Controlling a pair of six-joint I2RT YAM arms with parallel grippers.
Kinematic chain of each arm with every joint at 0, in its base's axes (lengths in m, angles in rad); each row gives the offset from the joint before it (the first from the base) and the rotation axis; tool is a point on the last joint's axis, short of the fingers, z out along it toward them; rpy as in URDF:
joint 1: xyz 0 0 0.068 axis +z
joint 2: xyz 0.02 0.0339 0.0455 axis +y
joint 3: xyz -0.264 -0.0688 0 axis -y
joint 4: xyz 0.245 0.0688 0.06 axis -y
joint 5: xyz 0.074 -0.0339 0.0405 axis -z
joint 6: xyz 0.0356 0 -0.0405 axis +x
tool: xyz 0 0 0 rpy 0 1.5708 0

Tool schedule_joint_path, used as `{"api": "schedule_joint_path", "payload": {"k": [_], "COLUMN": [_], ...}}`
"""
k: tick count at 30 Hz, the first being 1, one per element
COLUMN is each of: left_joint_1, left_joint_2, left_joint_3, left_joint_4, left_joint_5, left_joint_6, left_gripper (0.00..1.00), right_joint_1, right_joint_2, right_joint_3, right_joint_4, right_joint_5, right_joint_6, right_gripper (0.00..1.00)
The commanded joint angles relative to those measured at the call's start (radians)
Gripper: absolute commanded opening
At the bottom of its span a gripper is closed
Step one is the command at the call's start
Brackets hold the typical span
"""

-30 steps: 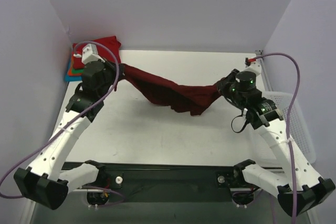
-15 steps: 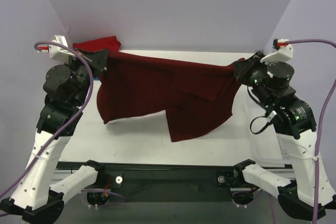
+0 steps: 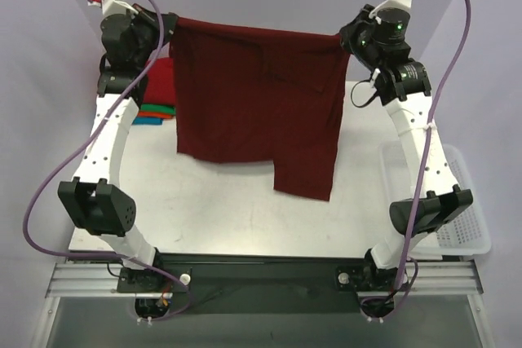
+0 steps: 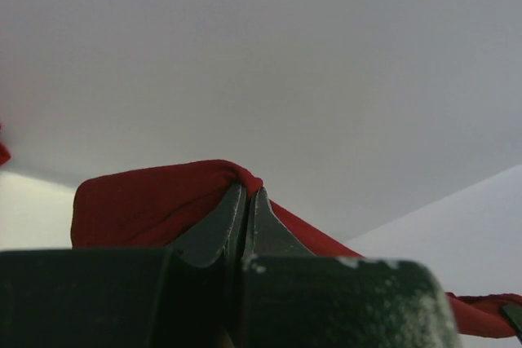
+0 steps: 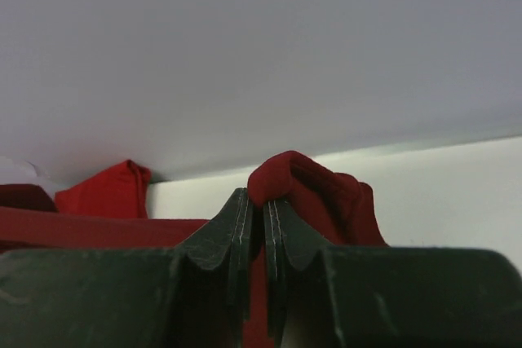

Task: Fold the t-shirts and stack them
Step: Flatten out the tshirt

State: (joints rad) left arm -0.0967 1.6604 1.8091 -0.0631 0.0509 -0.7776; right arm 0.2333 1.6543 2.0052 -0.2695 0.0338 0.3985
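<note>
The dark maroon t-shirt point(image 3: 257, 95) hangs spread in the air between my two raised grippers, its lower edge over the white table point(image 3: 212, 209). My left gripper point(image 3: 172, 28) is shut on its top left corner; the cloth point(image 4: 155, 201) bulges over the closed jaws in the left wrist view. My right gripper point(image 3: 347, 40) is shut on the top right corner, with cloth point(image 5: 314, 193) pinched between the jaws in the right wrist view. A stack of folded shirts point(image 3: 159, 87), bright red on top with green and blue edges below, lies at the back left, partly hidden by the hanging shirt.
A white mesh basket point(image 3: 461, 201) stands at the table's right edge. Lilac walls close in the back and both sides. The red top of the stack point(image 5: 110, 189) shows in the right wrist view.
Both arms have lifted high and stretched apart. The maroon shirt rose from sagging over the table to hanging flat and spread in the air.
</note>
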Motion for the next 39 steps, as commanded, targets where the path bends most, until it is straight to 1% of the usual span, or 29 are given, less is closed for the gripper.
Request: {"api": "schedule_joint_path", "payload": {"k": [1, 3, 5, 7, 8, 9, 10, 11, 12, 13, 14, 15, 16, 18, 19, 20, 21, 22, 23, 25, 26, 28, 29, 30, 33, 34, 35, 36, 39], "left_joint_1": [0.054, 0.069, 0.071, 0.072, 0.072, 0.074, 0.077, 0.077, 0.077, 0.078, 0.077, 0.077, 0.074, 0.068, 0.065, 0.061, 0.061, 0.061, 0.060, 0.052, 0.046, 0.026, 0.025, 0.025, 0.032, 0.034, 0.040, 0.048, 0.075], "left_joint_2": [-0.015, -0.025, -0.083, -0.141, -0.204, -0.237, -0.267, -0.327, -0.356, -0.385, -0.433, -0.450, -0.465, -0.496, -0.498, -0.495, -0.485, -0.460, -0.446, -0.430, -0.436, -0.470, -0.481, -0.490, -0.507, -0.502, -0.498, -0.487, -0.441], "left_joint_3": [0.214, 0.222, 0.179, 0.035, -0.026, -0.087, -0.228, -0.293, -0.374, -0.507, -0.580, -0.638, -0.756, -0.864, -0.925, -1.021, -1.065, -1.091, -1.114, -1.113, -1.110, -1.087, -1.079, -1.070, -1.059, -1.044, -1.035, -1.025, -0.979], "left_joint_4": [0.135, 0.125, 0.111, 0.114, 0.120, 0.118, 0.114, 0.105, 0.089, 0.085, 0.068, 0.065, 0.065, 0.069, 0.084, 0.133, 0.146, 0.157, 0.167, 0.142, 0.088, -0.019, -0.121, -0.162, -0.242, -0.253, -0.267, -0.273, -0.277], "left_joint_5": [0.131, 0.159, 0.155, 0.135, 0.129, 0.121, 0.119, 0.116, 0.113, 0.110, 0.106, 0.098, 0.095, 0.080, 0.078, 0.073, 0.072, 0.081, 0.086, 0.101, 0.095, -0.009, -0.043, -0.133, -0.233, -0.253, -0.272, -0.282, -0.276], "left_joint_6": [-0.041, -0.054, -0.037, -0.031, -0.040, -0.048, -0.054, -0.075, -0.086, -0.094, -0.109, -0.114, -0.117, -0.133, -0.144, -0.163, -0.173, -0.183, -0.181, -0.172, -0.157, -0.134, -0.132, -0.134, -0.132, -0.127, -0.126, -0.124, -0.114], "left_gripper": [0.00, 0.00, 0.00, 0.00, 0.00, 0.00, 0.00, 0.00, 0.00, 0.00, 0.00, 0.00, 0.00, 0.00, 0.08, 0.19, 0.23, 0.24, 0.32, 0.41, 0.50, 0.55, 0.60, 0.63, 0.66, 0.66, 0.66, 0.66, 0.66], "right_joint_1": [-0.012, -0.012, -0.012, -0.015, -0.020, -0.022, -0.026, -0.029, -0.031, -0.032, -0.032, -0.037, -0.041, -0.051, -0.061, -0.066, -0.071, -0.075, -0.075, -0.066, -0.063, -0.052, -0.042, -0.025, 0.066, 0.090, 0.121, 0.174, 0.282], "right_joint_2": [-0.036, -0.072, -0.119, -0.183, -0.204, -0.252, -0.280, -0.307, -0.359, -0.381, -0.405, -0.412, -0.413, -0.374, -0.349, -0.293, -0.265, -0.245, -0.225, -0.229, -0.253, -0.290, -0.336, -0.362, -0.451, -0.468, -0.499, -0.514, -0.565], "right_joint_3": [0.199, 0.181, 0.080, -0.015, -0.125, -0.184, -0.244, -0.385, -0.452, -0.523, -0.578, -0.686, -0.735, -0.828, -0.844, -0.856, -0.862, -0.872, -0.878, -0.916, -0.934, -0.993, -1.064, -1.104, -1.241, -1.273, -1.319, -1.345, -1.436], "right_joint_4": [0.075, 0.067, 0.067, 0.052, 0.030, 0.020, 0.006, -0.016, -0.023, -0.033, -0.063, -0.072, -0.073, -0.080, -0.083, -0.083, -0.085, -0.088, -0.089, -0.083, -0.083, -0.073, -0.051, -0.033, 0.009, 0.030, 0.038, 0.045, 0.065], "right_joint_5": [-0.018, -0.020, -0.014, -0.015, -0.023, -0.026, -0.026, -0.025, -0.061, -0.064, -0.066, -0.072, -0.086, -0.095, -0.104, -0.103, -0.109, -0.124, -0.126, -0.138, -0.123, -0.114, -0.129, -0.135, -0.112, -0.110, -0.107, -0.086, -0.014], "right_joint_6": [-0.036, -0.030, -0.020, -0.003, 0.026, 0.042, 0.057, 0.094, 0.105, 0.117, 0.132, 0.134, 0.137, 0.128, 0.126, 0.126, 0.120, 0.122, 0.123, 0.131, 0.135, 0.167, 0.184, 0.197, 0.270, 0.299, 0.348, 0.377, 0.470], "right_gripper": [0.00, 0.00, 0.00, 0.00, 0.00, 0.00, 0.00, 0.00, 0.00, 0.00, 0.00, 0.00, 0.00, 0.11, 0.16, 0.30, 0.38, 0.46, 0.59, 0.66, 0.68, 0.67, 0.67, 0.67, 0.66, 0.66, 0.63, 0.61, 0.60]}}
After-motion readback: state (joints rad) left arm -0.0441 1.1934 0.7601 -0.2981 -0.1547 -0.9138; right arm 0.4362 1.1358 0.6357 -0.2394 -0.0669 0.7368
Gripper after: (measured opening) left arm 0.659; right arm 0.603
